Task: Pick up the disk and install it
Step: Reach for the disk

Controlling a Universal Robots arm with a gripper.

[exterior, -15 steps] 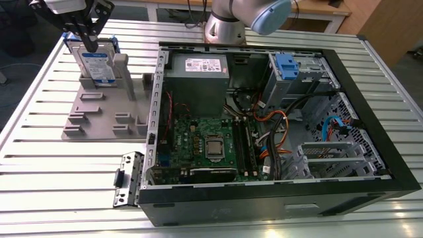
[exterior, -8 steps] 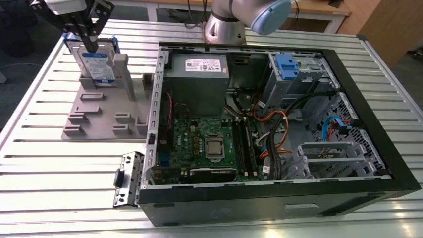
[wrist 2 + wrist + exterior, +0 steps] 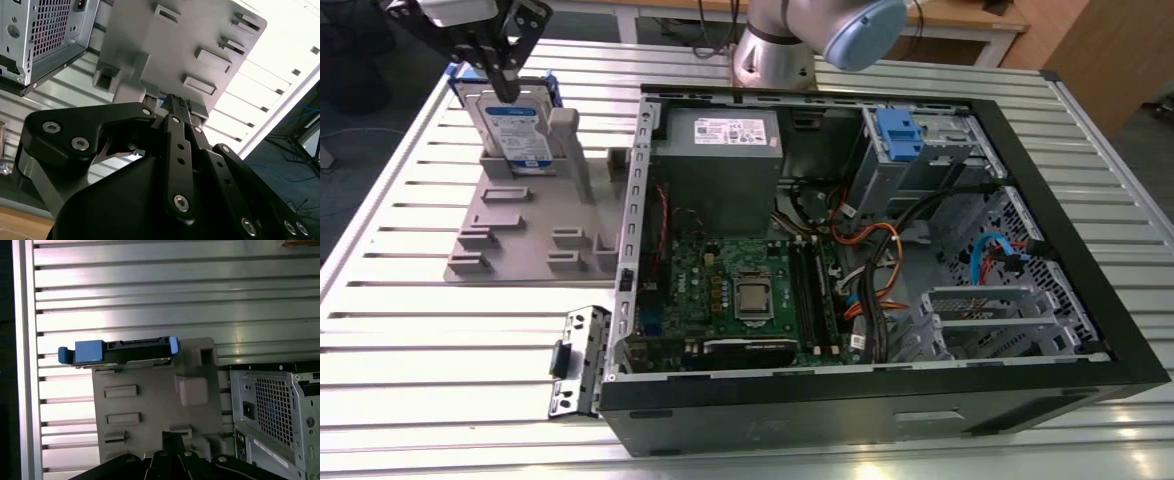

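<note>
Pickup is not yet made: the disk (image 3: 518,130) stands on edge in a slot at the far end of a grey holder (image 3: 520,235), in the upper left of the exterior view, on the slatted metal table (image 3: 427,380). In the first wrist view the disk (image 3: 120,351) shows edge-on, its blue frame sticking out past the holder (image 3: 150,410) at the left end only.

The gripper (image 3: 500,80) hangs over the disk's top edge. In both wrist views its black fingers (image 3: 175,145) come to a single point with no gap and nothing between them, so I judge them pressed together and empty. In the first wrist view the gripper (image 3: 172,437) sits apart from the disk, which fits a hover above it, not a hold.

The open computer case (image 3: 1081,270) lies on its side across the middle and right of the exterior view. It has a grey box with a white sticker (image 3: 720,140) near its upper left corner and a blue bracket (image 3: 897,130) in the bay at upper right.

Likely risks:
- Coming down with the fingers pressed together would strike the disk's top edge, and could tip it in the slot or shove the holder.
- Gripping off centre, or on the blue plastic alone, could let the disk twist or slip as it lifts out.
- The orange and black cables (image 3: 881,250) beside the bay could catch the disk on its way in.
</note>
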